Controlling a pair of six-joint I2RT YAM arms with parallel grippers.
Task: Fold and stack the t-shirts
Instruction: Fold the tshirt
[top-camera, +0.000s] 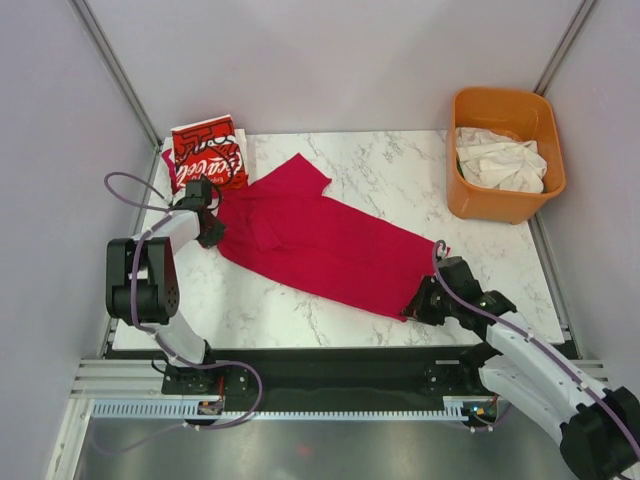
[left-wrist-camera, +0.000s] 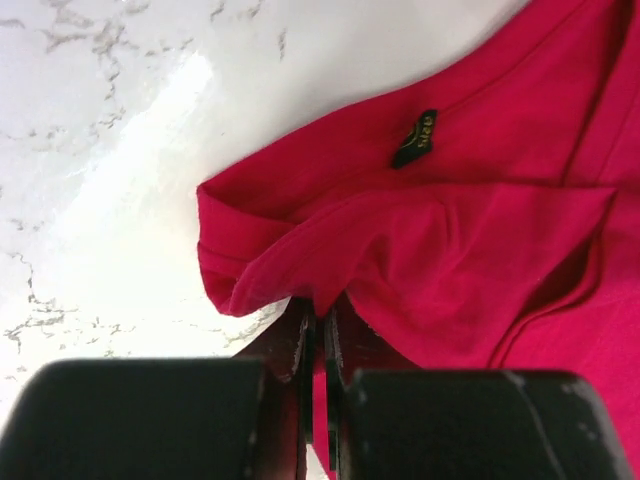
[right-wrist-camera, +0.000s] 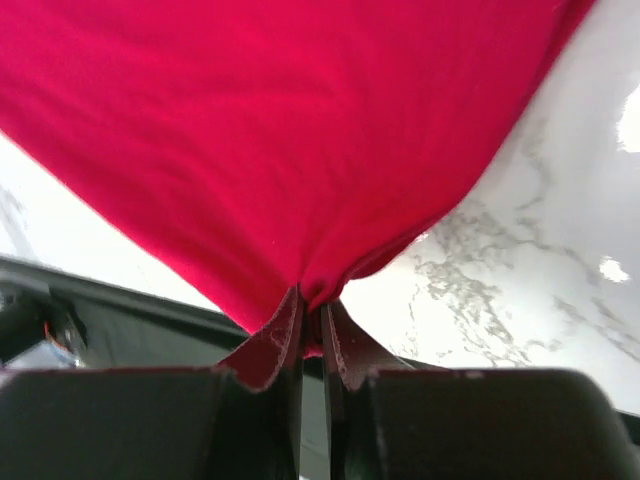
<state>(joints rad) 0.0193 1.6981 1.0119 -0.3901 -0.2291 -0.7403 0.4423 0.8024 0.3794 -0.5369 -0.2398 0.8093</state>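
Note:
A plain crimson t-shirt (top-camera: 320, 238) lies spread slantwise across the marble table. My left gripper (top-camera: 211, 231) is shut on its left end near the collar; the left wrist view shows the cloth (left-wrist-camera: 430, 250) pinched between the jaws, with a small black size tag (left-wrist-camera: 414, 139). My right gripper (top-camera: 418, 303) is shut on the shirt's lower right edge, and cloth (right-wrist-camera: 290, 130) fills the right wrist view. A folded red Coca-Cola t-shirt (top-camera: 208, 152) lies at the back left corner. Off-white t-shirts (top-camera: 500, 160) lie crumpled in the tub.
An orange plastic tub (top-camera: 505, 205) stands at the back right of the table. The marble table (top-camera: 390, 180) is bounded by grey walls on three sides. A black rail (top-camera: 330, 370) runs along the near edge by the arm bases.

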